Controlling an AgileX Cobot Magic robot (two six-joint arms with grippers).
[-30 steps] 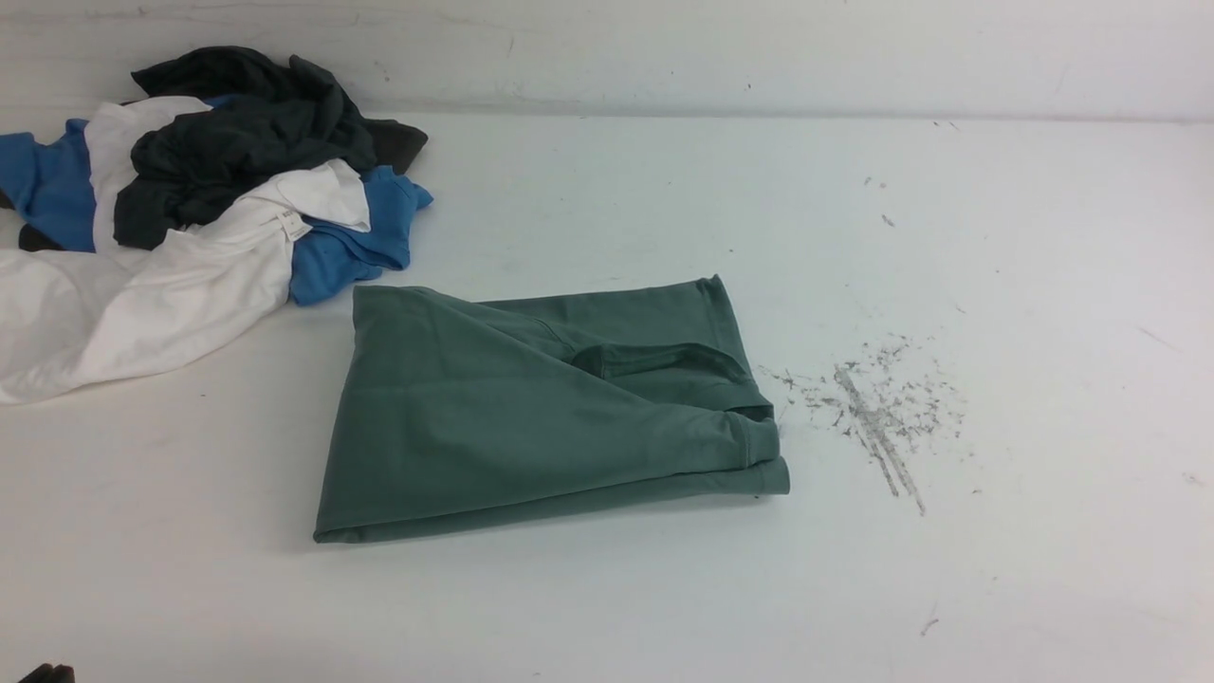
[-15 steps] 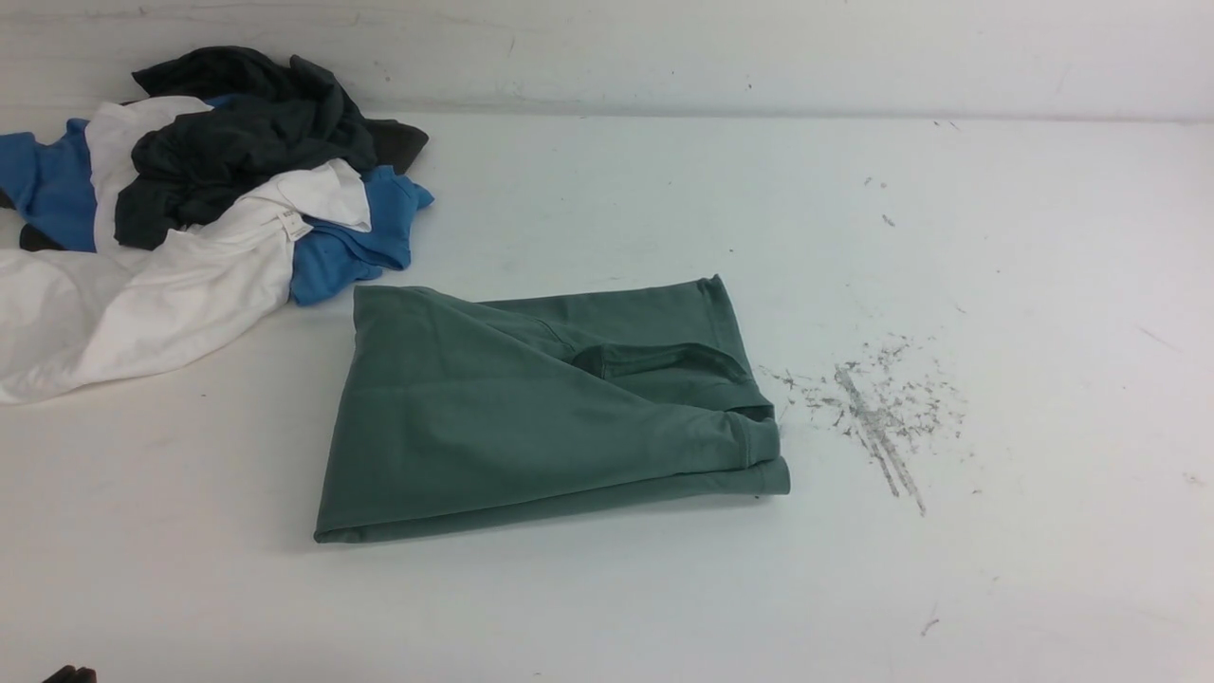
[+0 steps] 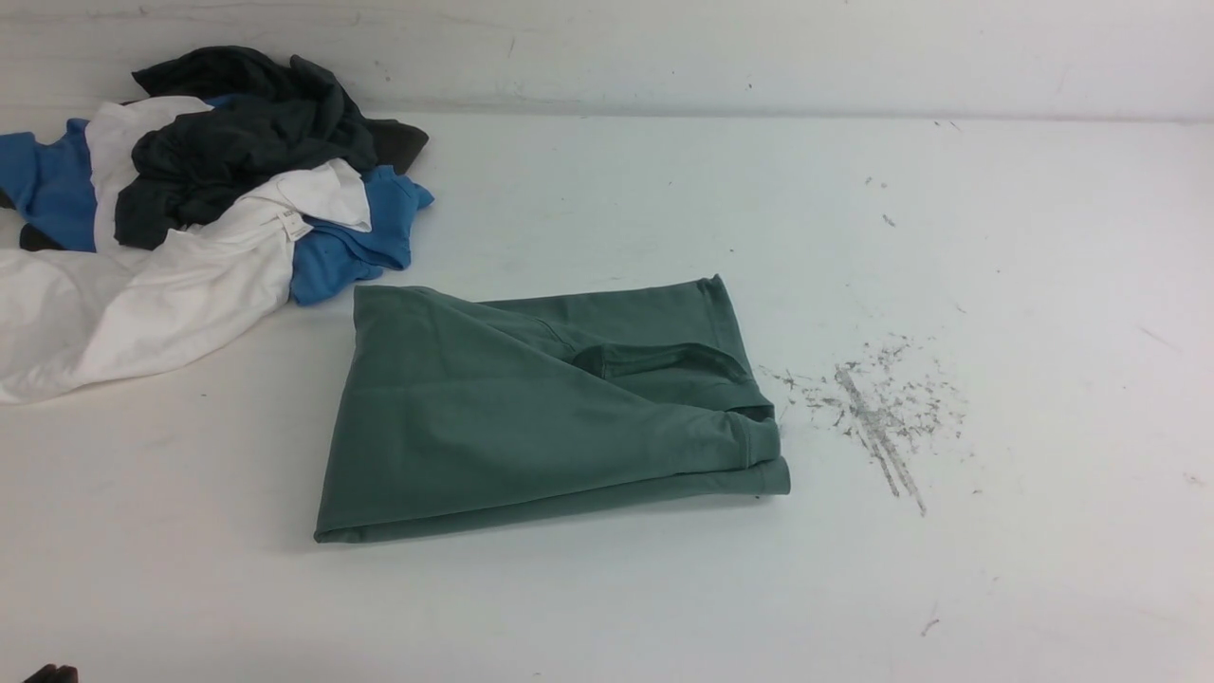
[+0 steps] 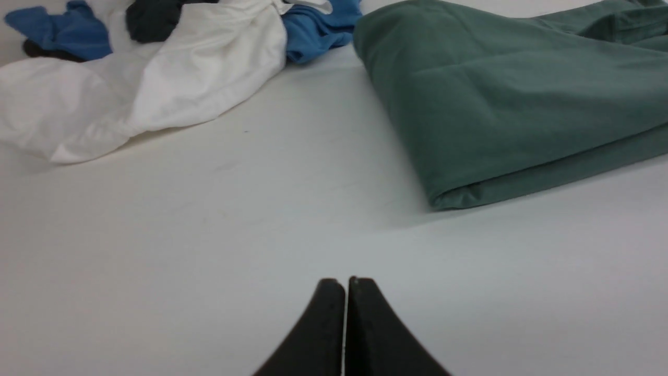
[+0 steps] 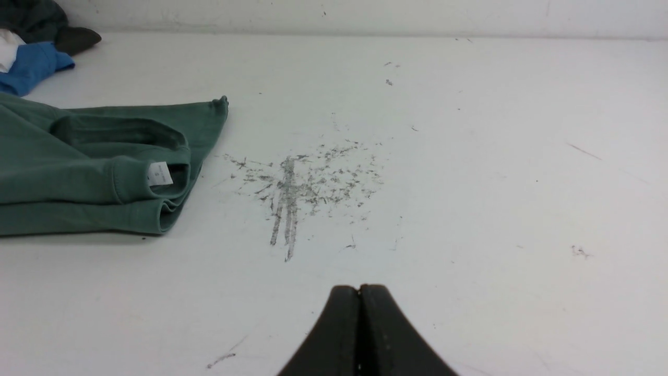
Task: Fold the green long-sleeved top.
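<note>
The green long-sleeved top (image 3: 531, 417) lies folded into a flat, roughly rectangular bundle in the middle of the white table. Its ribbed collar faces right, and the white label (image 5: 159, 174) shows inside it. The same top (image 4: 511, 94) fills the far side of the left wrist view, and the top (image 5: 88, 167) also lies at the edge of the right wrist view. My left gripper (image 4: 345, 282) is shut with nothing in it, low over bare table short of the top's near corner. My right gripper (image 5: 359, 289) is shut and empty too, clear of the collar end.
A heap of dark charcoal, blue and white garments (image 3: 190, 209) lies at the table's back left, near the top's far left corner. A patch of grey scuff marks (image 3: 877, 408) stains the table to the right of the top. A wall (image 3: 664, 47) closes off the back edge.
The top has not moved. A dark bit of the left arm at the bottom left corner of the front view has shifted slightly.
</note>
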